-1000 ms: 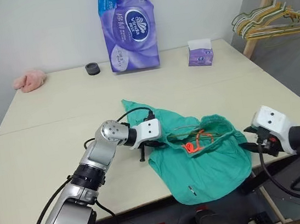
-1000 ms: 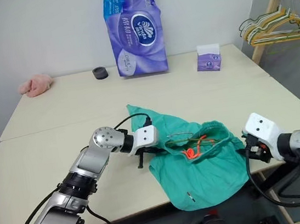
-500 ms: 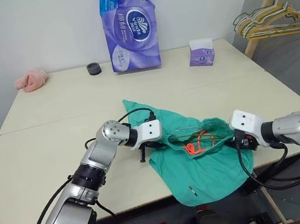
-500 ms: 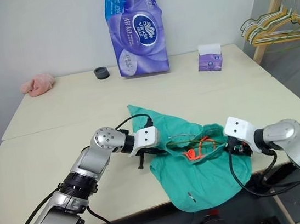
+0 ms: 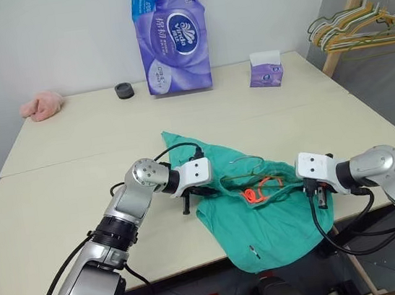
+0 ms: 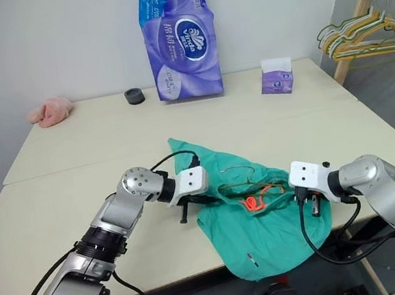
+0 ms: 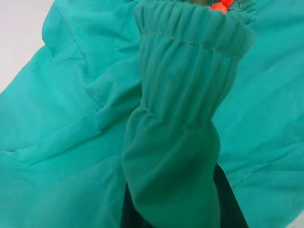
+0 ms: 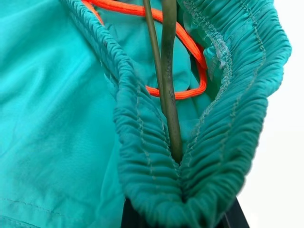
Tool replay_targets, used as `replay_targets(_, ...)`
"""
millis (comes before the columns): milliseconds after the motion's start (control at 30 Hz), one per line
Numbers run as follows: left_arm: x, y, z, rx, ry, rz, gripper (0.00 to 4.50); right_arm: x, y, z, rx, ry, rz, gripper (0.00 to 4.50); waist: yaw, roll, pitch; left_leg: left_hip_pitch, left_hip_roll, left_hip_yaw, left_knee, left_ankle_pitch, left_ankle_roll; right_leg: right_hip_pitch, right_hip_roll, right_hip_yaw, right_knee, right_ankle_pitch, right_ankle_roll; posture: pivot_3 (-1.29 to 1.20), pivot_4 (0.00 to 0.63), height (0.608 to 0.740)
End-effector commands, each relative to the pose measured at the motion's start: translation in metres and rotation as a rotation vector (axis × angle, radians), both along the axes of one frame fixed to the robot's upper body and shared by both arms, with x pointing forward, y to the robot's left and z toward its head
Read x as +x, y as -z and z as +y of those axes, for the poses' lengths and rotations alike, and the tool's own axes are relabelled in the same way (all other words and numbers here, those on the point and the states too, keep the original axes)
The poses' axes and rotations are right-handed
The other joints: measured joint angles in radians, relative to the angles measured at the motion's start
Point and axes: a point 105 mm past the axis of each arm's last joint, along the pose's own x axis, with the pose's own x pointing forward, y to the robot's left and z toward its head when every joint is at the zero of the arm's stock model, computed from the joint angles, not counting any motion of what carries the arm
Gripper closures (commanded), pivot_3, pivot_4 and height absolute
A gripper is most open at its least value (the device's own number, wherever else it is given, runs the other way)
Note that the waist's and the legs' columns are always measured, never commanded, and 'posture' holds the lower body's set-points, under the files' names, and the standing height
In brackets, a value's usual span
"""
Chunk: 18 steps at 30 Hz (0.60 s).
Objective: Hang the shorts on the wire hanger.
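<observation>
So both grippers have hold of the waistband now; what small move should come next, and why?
Probably ease the right gripper outward from the left gripper, stretching the shorts waistband. Both are shut on its gathered ends, and the wire hanger already sits inside the opening beside the orange drawstring, so tension should seat it.

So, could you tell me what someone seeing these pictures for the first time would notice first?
Probably the teal shorts bunched at the table's near edge, partly hanging over it, with the left gripper and right gripper each shut on an end of the waistband. Next, the orange drawstring and the thin wire hanger inside the open waist. At the far edge stands a tall purple tissue pack.
</observation>
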Motion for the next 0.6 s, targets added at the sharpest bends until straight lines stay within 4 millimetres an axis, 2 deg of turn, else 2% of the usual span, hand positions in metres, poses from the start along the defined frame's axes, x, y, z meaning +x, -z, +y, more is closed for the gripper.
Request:
replay_targets(33, 0.001, -0.030, -0.015, -0.142, 0.030, -0.030, 3.71, 0.000, -0.020, 0.006, 0.027, -0.034, -0.058, 4.50, 0.000, 0.000, 0.000, 0.000, 0.000, 0.000, 0.000, 0.000, 0.000, 0.000, 0.000, 0.000, 0.000, 0.000, 0.000, -0.19, 0.051, 0.740)
replay_targets(133, 0.010, -0.041, -0.013, -0.218, -0.022, -0.028, 2.78, -0.003, -0.023, 0.004, 0.031, -0.034, -0.053, 4.50, 0.002, 0.000, 0.000, 0.000, 0.000, 0.000, 0.000, 0.000, 0.000, 0.000, 0.000, 0.000, 0.000, 0.000, 0.000, -0.20, 0.052, 0.740)
replay_targets(267, 0.016, -0.054, 0.005, -0.243, -0.054, 0.014, 1.59, -0.007, -0.028, 0.002, 0.050, -0.027, -0.040, 4.50, 0.000, 0.001, 0.000, 0.000, 0.000, 0.000, 0.000, 0.000, 0.000, 0.000, 0.000, 0.000, 0.000, 0.000, 0.000, -0.20, 0.051, 0.740)
replay_targets(333, 0.019, -0.056, 0.021, -0.220, -0.078, 0.047, 1.59, -0.009, -0.032, 0.000, 0.065, -0.015, -0.036, 4.50, -0.005, 0.001, -0.001, 0.000, 0.000, -0.001, 0.000, 0.000, 0.000, 0.000, 0.000, -0.001, 0.000, 0.000, 0.000, -0.20, 0.051, 0.740)
replay_targets(467, 0.020, -0.054, 0.039, -0.168, -0.089, 0.090, 1.59, -0.013, -0.037, -0.005, 0.080, 0.001, -0.025, 4.50, -0.016, 0.003, -0.002, 0.000, 0.000, -0.001, 0.000, 0.000, 0.000, 0.000, 0.000, -0.001, 0.000, 0.000, 0.000, -0.20, 0.051, 0.740)
replay_targets(600, 0.018, -0.041, 0.043, -0.105, -0.064, 0.113, 1.59, -0.016, -0.041, -0.007, 0.088, 0.007, -0.016, 4.50, -0.015, 0.003, -0.002, 0.000, 0.000, -0.001, 0.000, 0.000, 0.000, 0.000, 0.000, -0.001, 0.000, 0.000, 0.000, -0.20, 0.048, 0.740)
